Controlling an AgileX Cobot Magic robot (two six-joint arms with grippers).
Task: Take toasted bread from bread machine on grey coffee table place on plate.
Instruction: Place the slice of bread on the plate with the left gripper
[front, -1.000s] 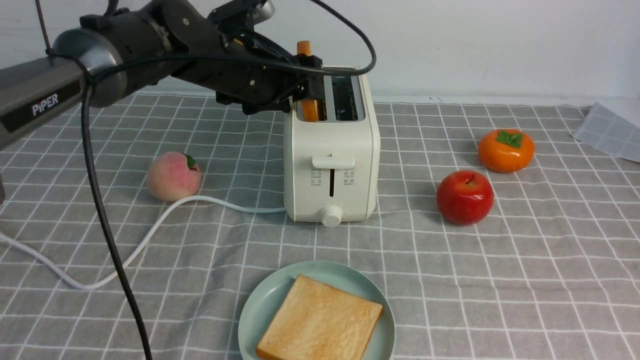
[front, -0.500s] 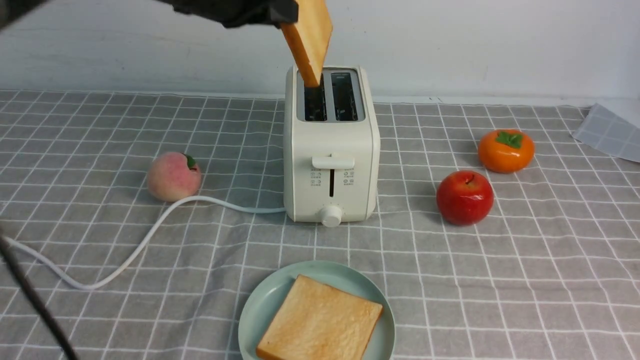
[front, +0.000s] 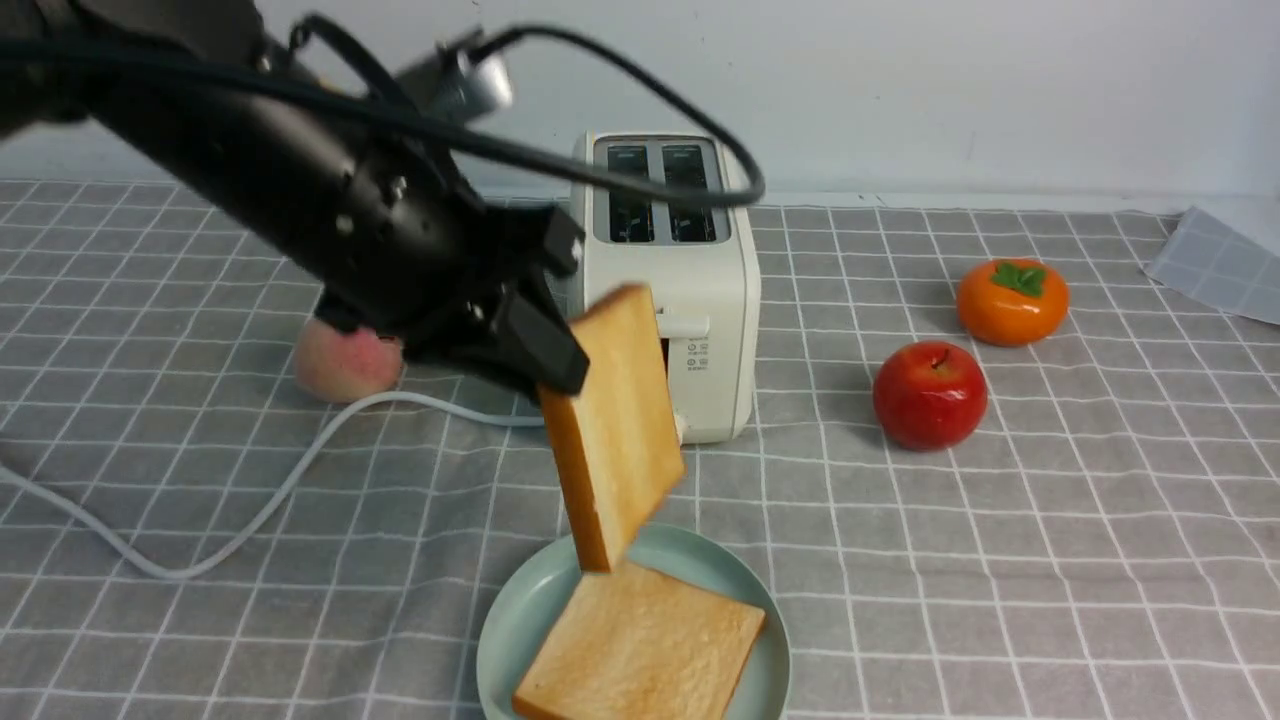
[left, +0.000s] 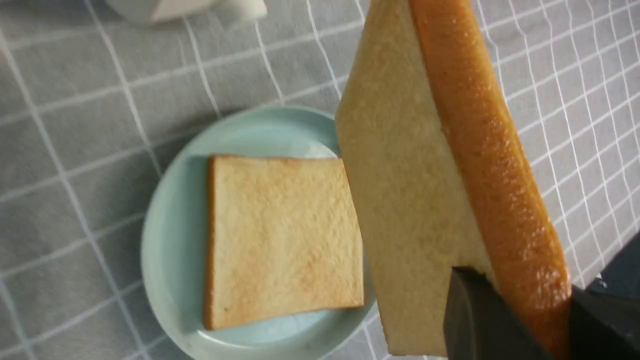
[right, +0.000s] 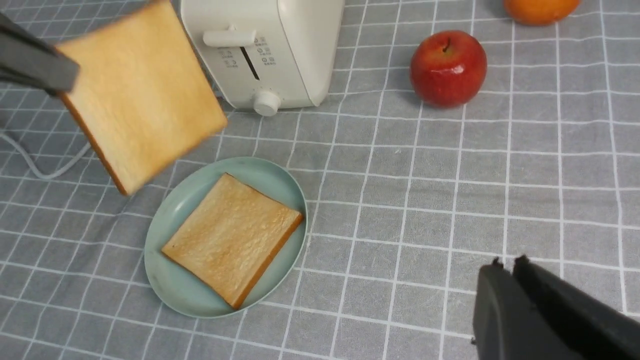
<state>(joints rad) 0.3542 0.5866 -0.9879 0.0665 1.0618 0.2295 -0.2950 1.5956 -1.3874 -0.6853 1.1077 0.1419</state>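
My left gripper (front: 555, 375) is shut on one upper corner of a slice of toasted bread (front: 615, 420), which hangs tilted on edge just above the plate's far rim. Up close, the two fingers pinch its orange-brown crust (left: 500, 200). A second slice (front: 640, 650) lies flat on the mint-green plate (front: 510, 620) near the grey coffee table's (front: 1000, 560) front edge. The cream bread machine (front: 705, 260) stands behind, both slots dark. My right gripper (right: 507, 262) is shut and empty, hovering over the cloth to the right of the plate (right: 175, 280).
A peach (front: 335, 370) lies half hidden behind my left arm. A red apple (front: 930, 393) and an orange persimmon (front: 1012, 300) lie right of the toaster. Its white cord (front: 250, 510) trails left across the cloth. A folded cloth corner (front: 1220, 260) shows far right.
My left gripper closed on the slice in the toaster's left slot, lifted it clear, then carried it forward and down to just above the plate. The right gripper stayed shut.
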